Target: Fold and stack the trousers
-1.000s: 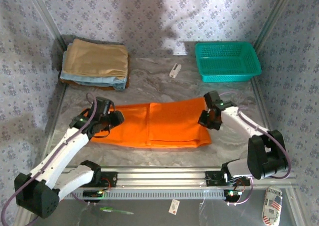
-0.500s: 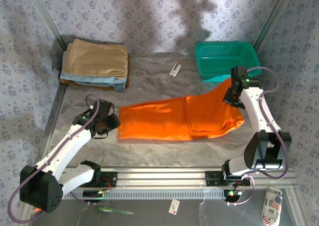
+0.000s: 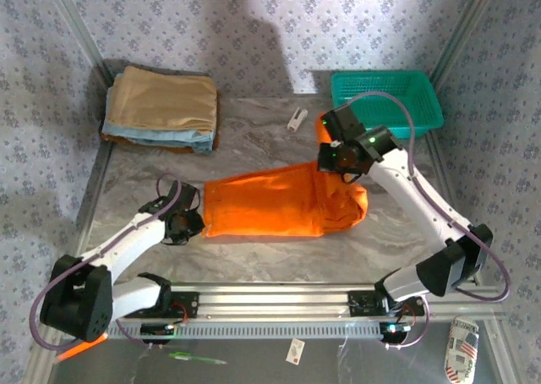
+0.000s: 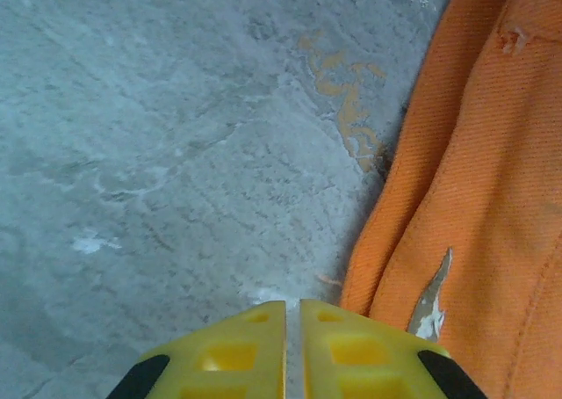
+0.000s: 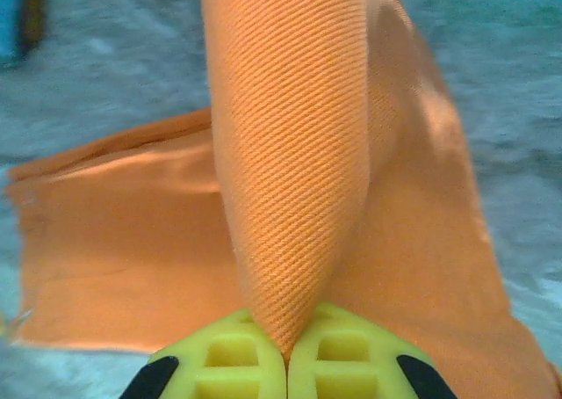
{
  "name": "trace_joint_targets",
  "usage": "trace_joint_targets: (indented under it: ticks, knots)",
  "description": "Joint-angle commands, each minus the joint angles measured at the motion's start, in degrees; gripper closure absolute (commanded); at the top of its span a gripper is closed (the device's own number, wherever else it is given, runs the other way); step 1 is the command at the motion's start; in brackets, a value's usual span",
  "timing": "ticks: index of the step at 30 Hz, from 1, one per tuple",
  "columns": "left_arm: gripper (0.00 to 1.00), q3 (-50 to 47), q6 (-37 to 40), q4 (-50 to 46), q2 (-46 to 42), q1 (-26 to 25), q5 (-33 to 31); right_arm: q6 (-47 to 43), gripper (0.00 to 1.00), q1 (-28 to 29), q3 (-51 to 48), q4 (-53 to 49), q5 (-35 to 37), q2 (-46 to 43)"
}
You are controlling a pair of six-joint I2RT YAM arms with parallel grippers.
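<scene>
On the marble table (image 3: 254,139), near its front middle, the trousers (image 3: 270,206) are laid as a flat orange band, their right end raised off the surface. That end is pinched between the closed pads of the right gripper (image 5: 285,359), and a taut ridge of cloth is hung from it over the flat part. The left gripper (image 4: 292,315) is seen pressed together on nothing, just beside the band's left edge (bare stone lies ahead of it). A crosswise fold is judged to be in hand but not yet laid down; flattening and stacking are left, presumably onto the folded cloths (image 3: 165,101) at the far left. Open table is offered between band and pile. The teal basket (image 3: 385,75) and a small white object (image 3: 297,118) are set close behind the raised end.
</scene>
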Motion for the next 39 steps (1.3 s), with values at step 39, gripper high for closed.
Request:
trace_joint_targets:
  ticks: [39]
  knots:
    - [1.00,-4.5,1.2,11.3,3.7,-0.2,7.6,32.1,1.00,24.9,17.9,26.3,-5.3,35.3]
